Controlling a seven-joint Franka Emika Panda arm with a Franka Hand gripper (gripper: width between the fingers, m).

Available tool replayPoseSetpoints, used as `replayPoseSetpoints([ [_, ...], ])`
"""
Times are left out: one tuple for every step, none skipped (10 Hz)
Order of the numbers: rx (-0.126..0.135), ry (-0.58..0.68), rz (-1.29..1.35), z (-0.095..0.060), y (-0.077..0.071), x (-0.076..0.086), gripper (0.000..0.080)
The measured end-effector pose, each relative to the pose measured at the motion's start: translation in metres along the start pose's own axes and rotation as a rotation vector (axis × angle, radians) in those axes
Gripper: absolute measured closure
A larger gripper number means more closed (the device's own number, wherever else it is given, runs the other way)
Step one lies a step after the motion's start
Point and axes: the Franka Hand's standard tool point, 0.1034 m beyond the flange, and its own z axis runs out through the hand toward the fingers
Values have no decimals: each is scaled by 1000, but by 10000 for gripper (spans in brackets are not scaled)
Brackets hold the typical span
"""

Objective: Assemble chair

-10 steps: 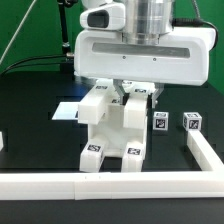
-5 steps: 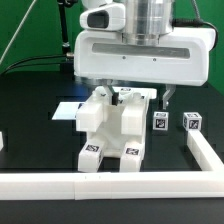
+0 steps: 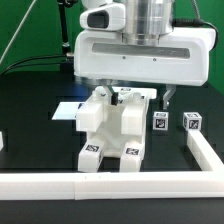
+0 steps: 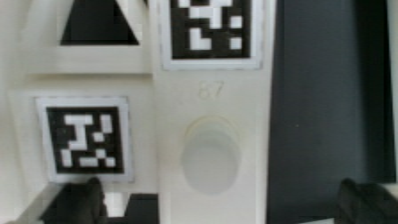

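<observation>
The partly joined chair [image 3: 112, 125] is stood mid-table on the black table [image 3: 30, 125], just behind the border rail [image 3: 110, 185], with one tagged block [image 3: 159, 122] and a second tagged block [image 3: 190, 122] left loose on the exterior view's right, so assembly is judged unfinished, and the gripper [image 3: 125, 95] is spread wide above the chair, gripping nothing.

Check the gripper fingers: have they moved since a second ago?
Yes. The fingers spread apart; the exterior view's right one shifted toward the small tagged block, off the chair.

chair [image 4: 210, 150]: blurred, cut off at the left, top and bottom edges of the wrist view
hand [image 3: 131, 95]: fingertips partly hidden behind chair, exterior view
marker board [image 3: 64, 110]: mostly hidden behind chair
</observation>
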Motion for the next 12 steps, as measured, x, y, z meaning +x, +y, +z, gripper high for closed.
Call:
replayPoseSetpoints([
  [0, 0, 0, 0, 0, 0, 151],
  [0, 0, 0, 0, 0, 0, 151],
  [0, 0, 0, 0, 0, 0, 151],
  [0, 0, 0, 0, 0, 0, 151],
  [0, -2, -1, -1, 0, 0, 151],
  [4, -44, -5, -19, -5, -3, 151],
  [22, -51, -12, -45, -13, -4, 151],
  [35, -47, -34, -55, -25, -13, 151],
  [47, -48, -21, -62, -41, -27, 151],
  [59, -45, -60, -69, -61, -41, 151],
  [61, -30, -110, -71, -75, -46, 151],
  [62, -33, -103, -69, -73, -45, 151],
])
